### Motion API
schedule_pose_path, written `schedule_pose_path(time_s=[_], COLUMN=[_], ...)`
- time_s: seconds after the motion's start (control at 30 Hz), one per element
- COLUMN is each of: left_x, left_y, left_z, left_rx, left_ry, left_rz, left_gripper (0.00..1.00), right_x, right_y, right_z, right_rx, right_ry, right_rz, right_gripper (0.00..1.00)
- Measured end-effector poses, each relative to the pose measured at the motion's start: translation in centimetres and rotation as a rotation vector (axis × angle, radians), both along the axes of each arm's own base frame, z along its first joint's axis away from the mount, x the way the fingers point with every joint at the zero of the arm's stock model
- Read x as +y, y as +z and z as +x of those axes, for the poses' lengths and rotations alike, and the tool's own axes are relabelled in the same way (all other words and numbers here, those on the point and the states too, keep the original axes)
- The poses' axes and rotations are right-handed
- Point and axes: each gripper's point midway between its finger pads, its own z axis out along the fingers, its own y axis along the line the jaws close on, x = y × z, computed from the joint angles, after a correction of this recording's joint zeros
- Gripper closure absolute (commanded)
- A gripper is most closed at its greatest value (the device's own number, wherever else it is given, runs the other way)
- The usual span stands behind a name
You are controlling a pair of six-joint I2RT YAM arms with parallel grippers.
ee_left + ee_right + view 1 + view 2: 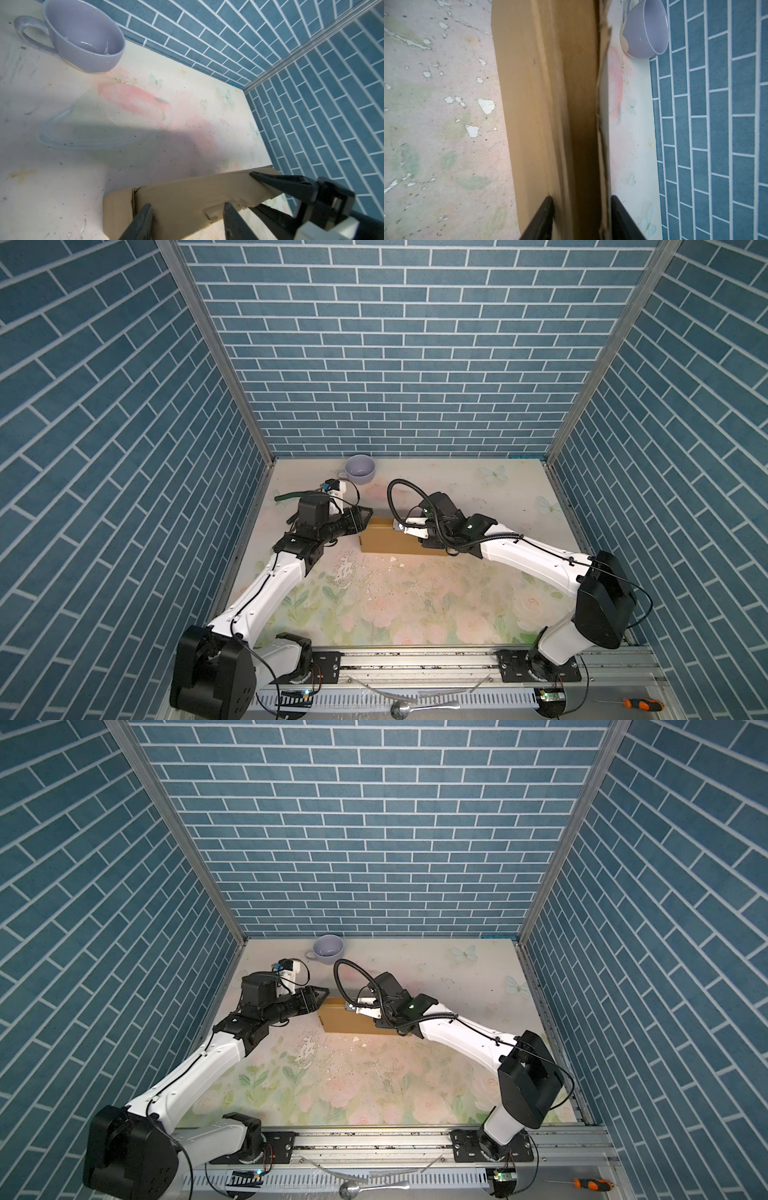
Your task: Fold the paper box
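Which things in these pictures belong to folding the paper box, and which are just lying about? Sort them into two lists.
Belong to the job:
paper box
left gripper, open over the box
right gripper, part open around the box's cardboard

Lying about:
lilac cup, far side
spoon
screwdriver

A lilac cup stands upright on the floral table, just beyond the left gripper. A spoon and screwdriver lie on the near side, off the table.
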Motion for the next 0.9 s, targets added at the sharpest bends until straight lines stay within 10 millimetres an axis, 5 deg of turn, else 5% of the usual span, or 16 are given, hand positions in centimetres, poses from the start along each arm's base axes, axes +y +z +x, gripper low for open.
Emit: schedule_pose_path(time_s=[0.3, 0.53, 0.6, 0.77, 0.9], left_x=[0.8, 1.6, 1.6, 0.4, -1.9], left_y=[-2.0, -5.2, -4.0, 3.5, 4.6], left_z=[-0.5, -1.8, -1.9, -0.9, -1.8], left_rx=[-0.005, 0.101, 0.086, -0.161, -0.336], left_ry=[-0.004, 0.000, -0.008, -0.108, -0.298], left_rz=[0.135, 0.190, 0.200, 0.242, 0.394], left_gripper=[0.46, 0.39, 0.34, 0.28, 0.19], right_x=[0.1, 0.1, 0.1, 0.1, 0.0], right_y=[0.1, 0.2, 0.2, 0.1, 0.1], right_z=[0.1, 0.2, 0.2, 0.1, 0.1], right_rx=[0.006, 0.004, 0.003, 0.005, 0.011], right_ry=[-0.026, -0.031, -0.030, -0.027, -0.022], right_rz=[0.026, 0.026, 0.025, 0.024, 0.026], right_gripper=[0.48, 0.54, 0.55, 0.59, 0.59])
